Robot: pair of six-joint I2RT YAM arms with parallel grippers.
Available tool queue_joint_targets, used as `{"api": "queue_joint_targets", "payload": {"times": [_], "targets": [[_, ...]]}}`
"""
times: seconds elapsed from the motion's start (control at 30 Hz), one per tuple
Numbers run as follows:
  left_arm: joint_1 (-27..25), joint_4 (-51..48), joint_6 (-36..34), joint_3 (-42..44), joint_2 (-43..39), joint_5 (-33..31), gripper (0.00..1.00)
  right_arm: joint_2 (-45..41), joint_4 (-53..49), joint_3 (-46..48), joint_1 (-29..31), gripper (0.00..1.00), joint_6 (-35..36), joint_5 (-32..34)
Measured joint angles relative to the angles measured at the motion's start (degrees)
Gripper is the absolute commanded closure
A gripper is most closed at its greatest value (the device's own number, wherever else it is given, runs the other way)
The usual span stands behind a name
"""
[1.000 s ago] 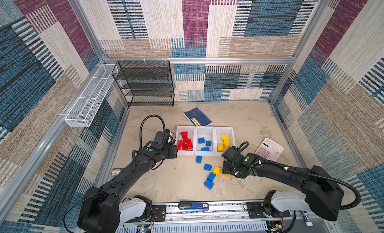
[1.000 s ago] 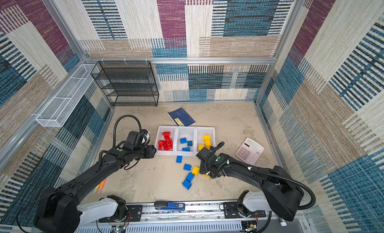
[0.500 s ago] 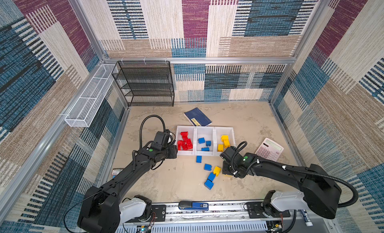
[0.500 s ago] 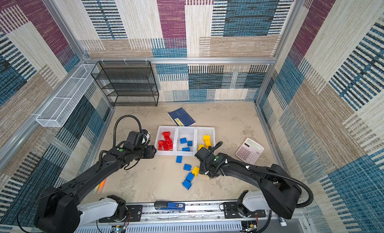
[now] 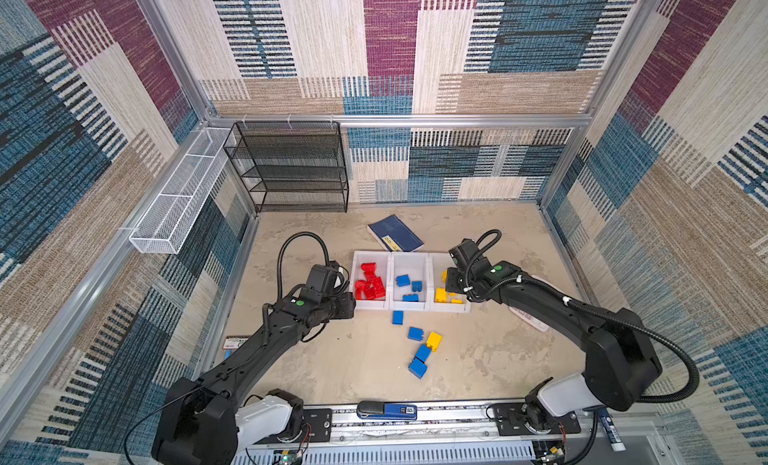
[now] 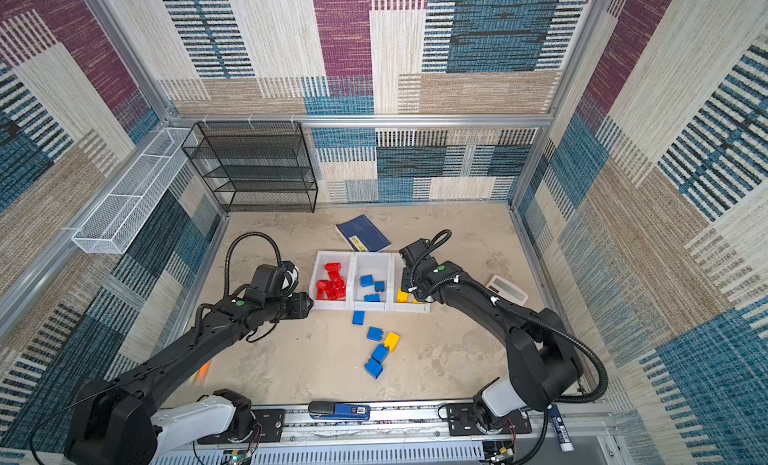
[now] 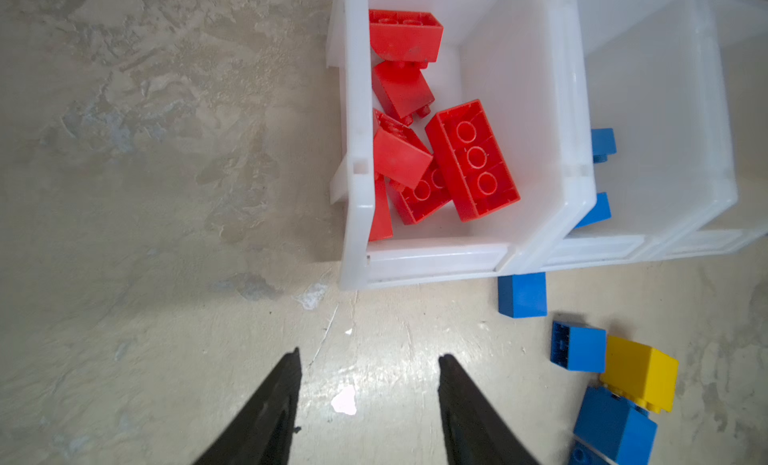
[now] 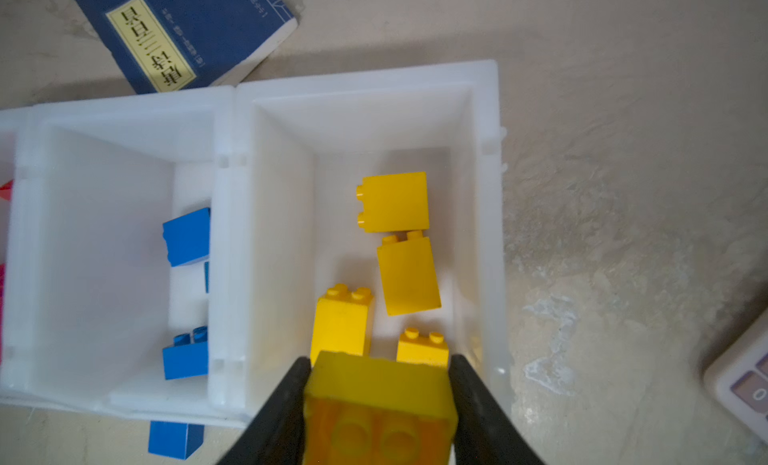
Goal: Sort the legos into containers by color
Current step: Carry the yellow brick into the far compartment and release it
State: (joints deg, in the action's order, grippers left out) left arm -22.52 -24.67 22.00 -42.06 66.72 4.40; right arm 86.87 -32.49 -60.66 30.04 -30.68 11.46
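A robotics lab cell — aluminium frame [image 5: 399, 120], carpet-clad walls [image 5: 519, 35], a mounting rail [image 5: 457, 414].

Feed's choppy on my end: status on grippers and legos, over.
Right gripper shut on yellow lego, over yellow bin. Left gripper open, empty, near red bin. Loose: four blue legos, one yellow brick. Nothing blocking.

Blk mesh rack [image 5: 291, 168]; wht basket [image 5: 174, 205]; blue book [image 5: 395, 233]; calc [image 6: 507, 289]; stapler [image 5: 386, 409]

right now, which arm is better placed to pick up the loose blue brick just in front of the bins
Left. The left hand is open and empty near the blue brick; the right hand is shut on a yellow brick at the yellow-brick bin.
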Motion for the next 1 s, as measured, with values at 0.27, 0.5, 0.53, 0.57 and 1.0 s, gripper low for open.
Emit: {"api": "queue_joint_targets", "payload": {"times": [0.27, 0.5, 0.53, 0.57, 1.0], "targets": [[0.00, -0.04, 0.79, 1.40, -1.51, 0.92, 0.43, 1.68, 1.68, -2.10, -0.39, 0.24, 2.67, -1.92], [0.00, -0.02, 0.83, 1.40, -1.05, 1.75, 0.43, -1.75, 1.75, 0.68, -0.39, 0.23, 2.38, -1.86], [0.00, -0.02, 0.83, 1.40, -1.05, 1.77, 0.43, -2.01, 1.75, 1.07, -0.39, 0.23, 2.23, -1.86], [0.00, -0.02, 0.83, 1.40, -1.05, 1.77, 0.43, -2.29, 1.70, 1.44, -0.39, 0.23, 2.21, -1.86], [-0.11, -0.02, 0.96, 1.40, -1.03, 2.05, 0.43, -2.97, 1.79, 2.84, -0.39, 0.23, 1.99, -2.08]]}}
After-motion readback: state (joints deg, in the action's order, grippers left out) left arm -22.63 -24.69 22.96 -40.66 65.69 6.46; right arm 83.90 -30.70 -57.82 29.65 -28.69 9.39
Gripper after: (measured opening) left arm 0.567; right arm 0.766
